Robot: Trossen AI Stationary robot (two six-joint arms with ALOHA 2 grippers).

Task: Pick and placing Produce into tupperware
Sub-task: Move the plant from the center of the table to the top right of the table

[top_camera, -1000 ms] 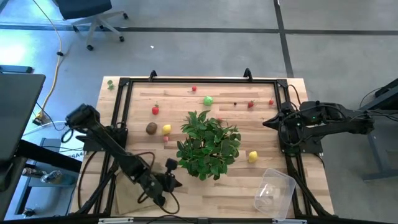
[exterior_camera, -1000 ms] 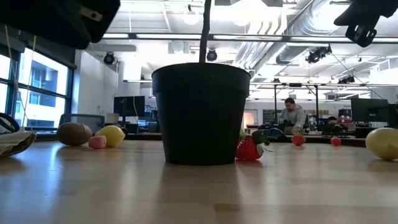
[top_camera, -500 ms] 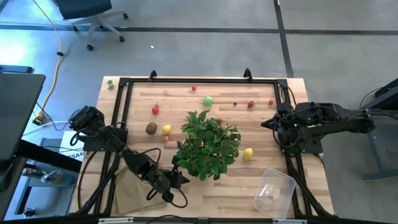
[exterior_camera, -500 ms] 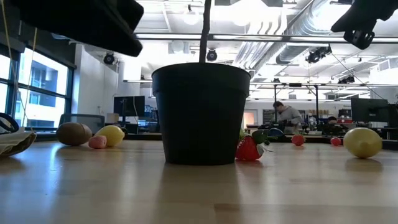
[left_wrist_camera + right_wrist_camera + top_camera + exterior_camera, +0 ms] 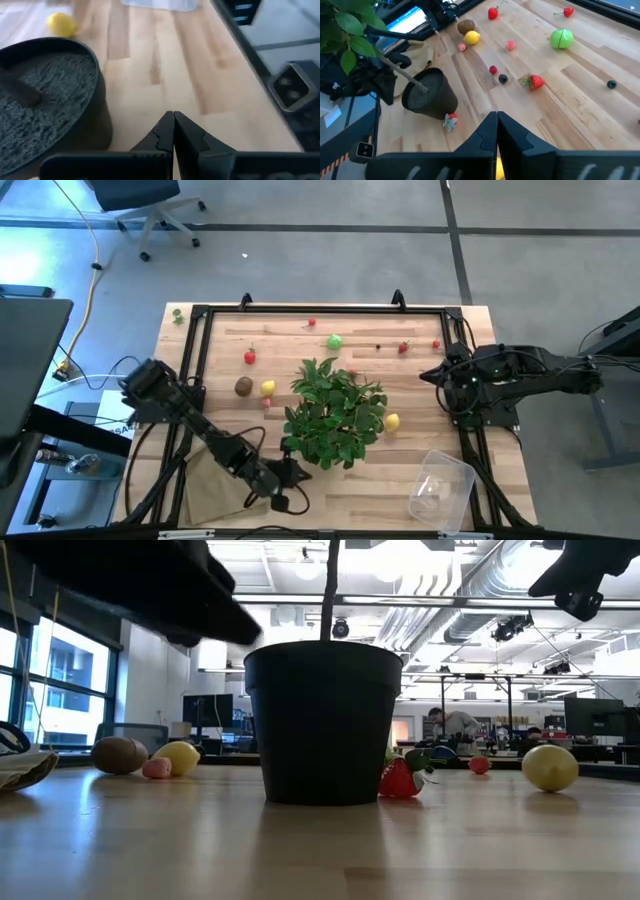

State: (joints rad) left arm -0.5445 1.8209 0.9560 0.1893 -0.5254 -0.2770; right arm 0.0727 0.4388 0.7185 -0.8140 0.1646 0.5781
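The produce lies scattered over the far half of the wooden table (image 5: 350, 490): a kiwi (image 5: 243, 386), a lemon (image 5: 268, 388), a green fruit (image 5: 334, 340), a strawberry (image 5: 404, 348) and small red pieces. A second lemon (image 5: 392, 421) lies alone right of the potted plant (image 5: 335, 412). The clear tupperware (image 5: 441, 490) stands at the near right corner. My left gripper (image 5: 296, 474) is shut, with nothing in it, close to the pot's near side (image 5: 50, 95). My right gripper (image 5: 430, 374) is shut, with nothing in it, raised at the right edge.
A tan cloth (image 5: 213, 492) lies at the near left corner under my left arm. The black pot (image 5: 325, 720) stands mid-table, its leaves covering the centre. A black frame (image 5: 320, 310) runs around the table. Bare wood lies between the pot and the tupperware (image 5: 157, 4).
My left gripper has gone toward the table's right edge and a little down, closing in on the pot's near side, still shut. The lone lemon has rolled along the table toward the plant, away from the tupperware.
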